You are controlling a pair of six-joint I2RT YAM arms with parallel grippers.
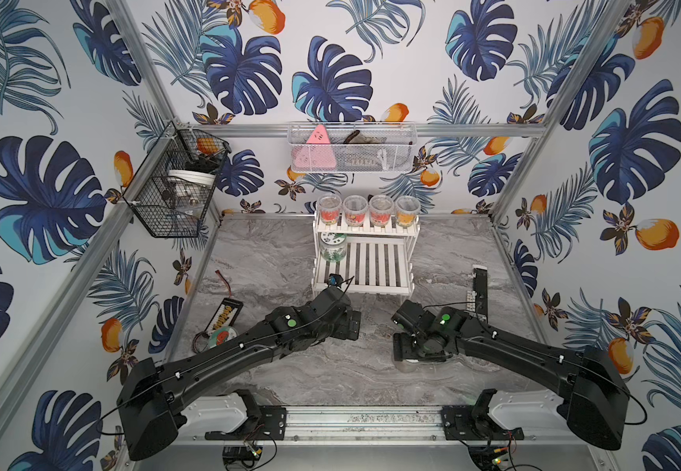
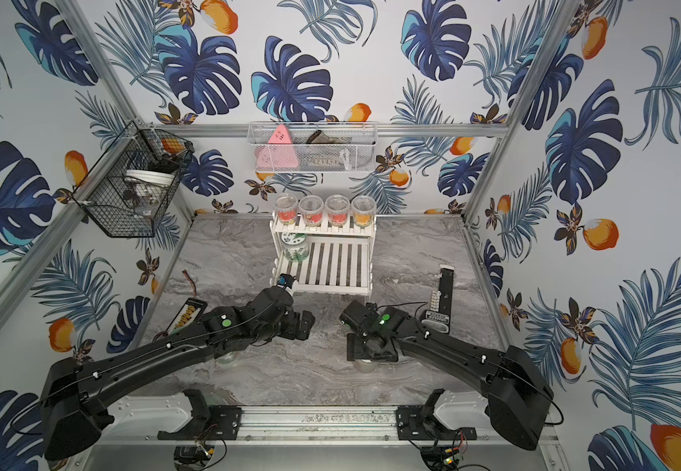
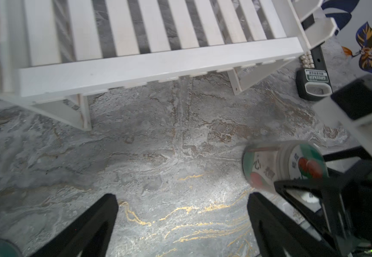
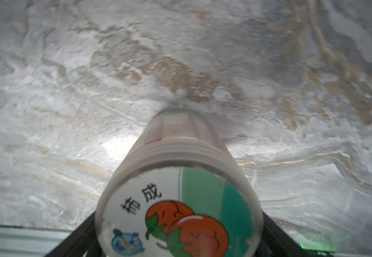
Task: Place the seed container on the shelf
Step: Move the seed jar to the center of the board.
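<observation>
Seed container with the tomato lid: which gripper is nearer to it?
Right. The right gripper clasps the seed container; the left gripper hangs open beside it, facing the shelf.

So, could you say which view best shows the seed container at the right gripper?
The right wrist view: the seed container fills it, lid label sharp, jaws flanking it. The left wrist view blurs it; both top views catch only a sliver under the right arm.
</observation>
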